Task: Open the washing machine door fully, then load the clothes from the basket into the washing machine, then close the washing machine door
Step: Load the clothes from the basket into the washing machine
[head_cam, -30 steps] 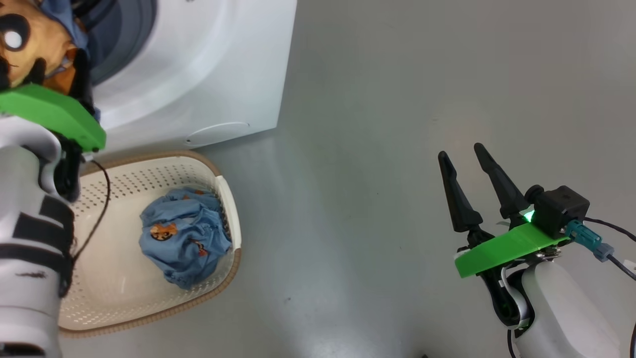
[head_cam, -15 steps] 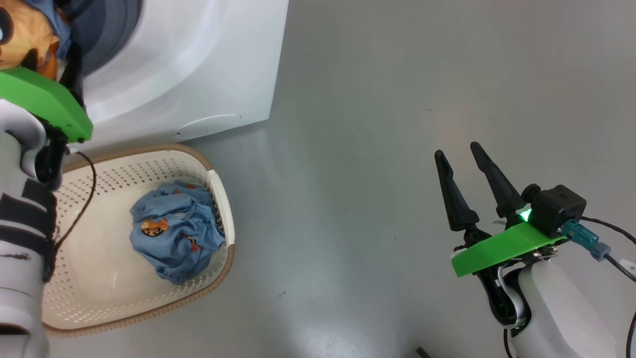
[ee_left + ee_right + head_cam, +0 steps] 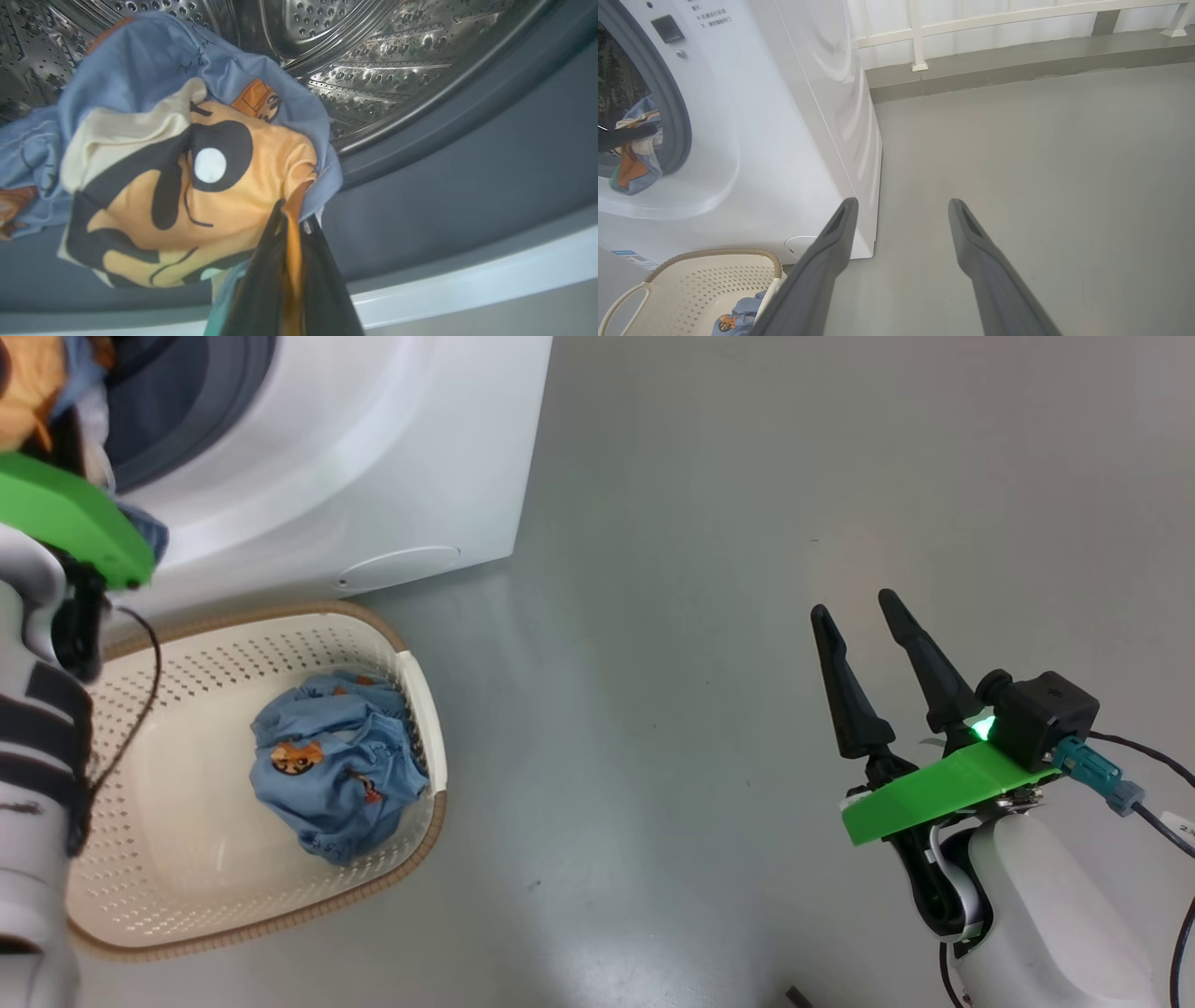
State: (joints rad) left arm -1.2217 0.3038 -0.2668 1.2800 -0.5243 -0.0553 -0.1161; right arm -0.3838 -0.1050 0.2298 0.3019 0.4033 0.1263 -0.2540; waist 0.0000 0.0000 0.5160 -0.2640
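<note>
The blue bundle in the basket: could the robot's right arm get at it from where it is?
Probably yes. The right pincer hangs open and empty over the floor beside the basket, whose top is open, and nothing stands between it and the blue bundle.

Not much to read here tbh. The washing machine (image 3: 784,140) has a few lines of small print (image 3: 708,14) at about 11 o'clock in the right wrist view. Looks like Chinese characters, too tiny to make out. The blue label (image 3: 630,255) at 8 o'clock is blurred too.
</note>
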